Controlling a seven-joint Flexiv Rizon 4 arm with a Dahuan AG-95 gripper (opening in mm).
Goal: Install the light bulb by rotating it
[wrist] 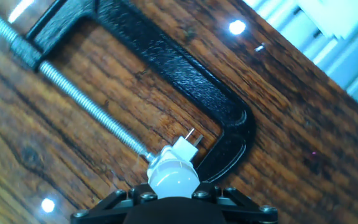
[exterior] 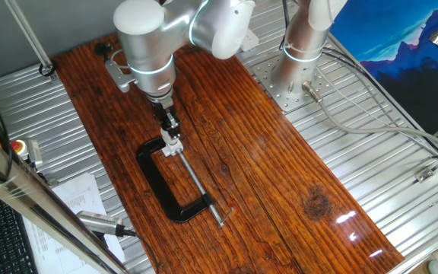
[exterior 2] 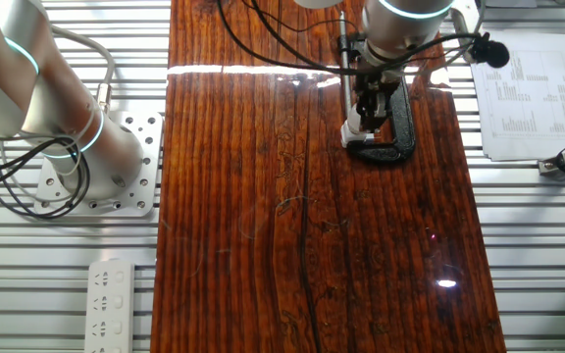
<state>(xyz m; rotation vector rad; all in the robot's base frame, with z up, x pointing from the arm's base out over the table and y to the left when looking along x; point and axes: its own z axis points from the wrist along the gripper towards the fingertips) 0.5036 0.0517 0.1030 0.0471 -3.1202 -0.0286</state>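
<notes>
Hand view: gripper [wrist: 173,198] right on the light bulb [wrist: 173,174] at the bottom middle of the frame.

The black fingers [wrist: 107,202] look closed on the frosted bulb from both sides, and it sits in a little white socket block [wrist: 183,149] with two metal pins poking out toward the upper right. That block is pinched at the end of the threaded screw [wrist: 82,101] of a black C-clamp [wrist: 166,59], which lies flat on the wooden worktop [wrist: 98,152] and runs off to the upper left. In one fixed view the gripper [exterior: 172,139] hangs straight down at the clamp [exterior: 158,183] near frame centre-left, arm [exterior: 147,42] above it. Further back, upper right, a second arm's base [exterior: 299,57] is bolted on a metal plate.
</notes>
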